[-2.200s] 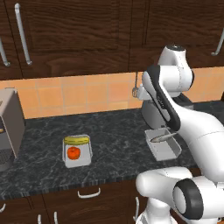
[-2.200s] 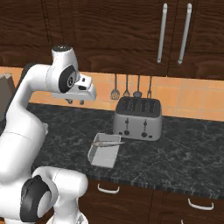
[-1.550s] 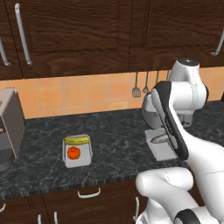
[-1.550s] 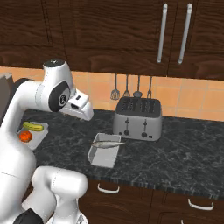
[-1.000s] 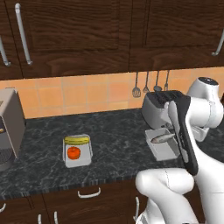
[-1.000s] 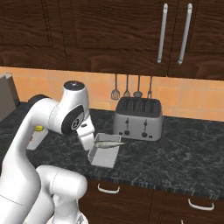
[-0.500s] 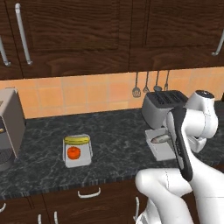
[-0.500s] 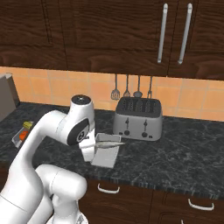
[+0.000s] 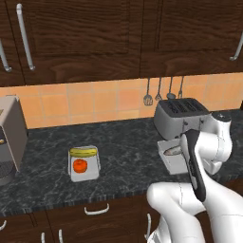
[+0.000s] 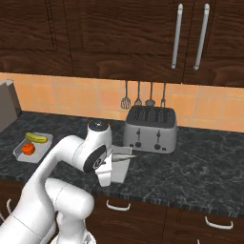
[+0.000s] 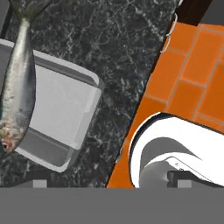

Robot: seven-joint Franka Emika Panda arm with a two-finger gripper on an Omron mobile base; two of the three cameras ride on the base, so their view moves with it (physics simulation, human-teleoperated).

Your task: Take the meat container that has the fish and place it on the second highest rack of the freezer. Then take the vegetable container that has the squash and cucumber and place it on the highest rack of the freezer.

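On the dark counter, front edge: the gripper hangs low, just in front of the fish container.
Pincer state: released, jaws spread as wide as they go, nothing between them.
Fingers: two light grey tips, barely poking up at the bottom of the hand view, too small to read closely.
Fish container: one grey tray on the speckled counter, near the front edge, just in front of the toaster.
Fish: one silver fish lying across the tray; its tail runs off the top of the hand view.
Second container: one tray well to the left, holding a yellow piece and a red-orange piece; too small to name.
Utensils: four on the tiled wall above the toaster.
Hidden: from the left base view the arm covers the fish container's near side.
Arm pose: folded hard, elbow back in front of the counter, forearm dropping to the front edge.
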